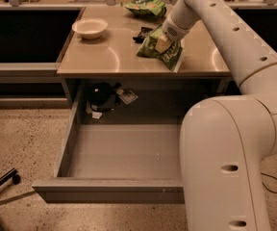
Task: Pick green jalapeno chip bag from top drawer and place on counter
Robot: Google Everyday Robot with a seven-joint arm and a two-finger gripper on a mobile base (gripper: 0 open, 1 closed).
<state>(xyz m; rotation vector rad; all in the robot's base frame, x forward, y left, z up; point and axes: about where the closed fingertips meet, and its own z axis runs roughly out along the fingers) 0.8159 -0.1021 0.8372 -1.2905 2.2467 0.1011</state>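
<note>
A pale bowl (90,28) sat at the left rear of the counter (105,59). Below it the drawer (124,153) stood wide open with its grey floor showing. A dark lump (100,94) and a small packet (127,96) lay in shadow at the back.

Right of centre on the counter, out of the drawer, lay the chip bag (154,51). Its lower edge touched the tabletop near the front, and its top tipped up toward the gripper. It looked light, soft and crinkly, probably slick foil around brittle chips. A gentle pinch on a sealed edge or a crumpled fold seemed the safest hold.

A small dark object (142,32) lay just behind it on the left, and a puffier green bag (145,7) rested farther back.

The gripper (163,42) sat against the bag's upper face, at the end of the white arm (225,37) that filled the right side. Whether it was clamped on the foil or loose could not be told.
</note>
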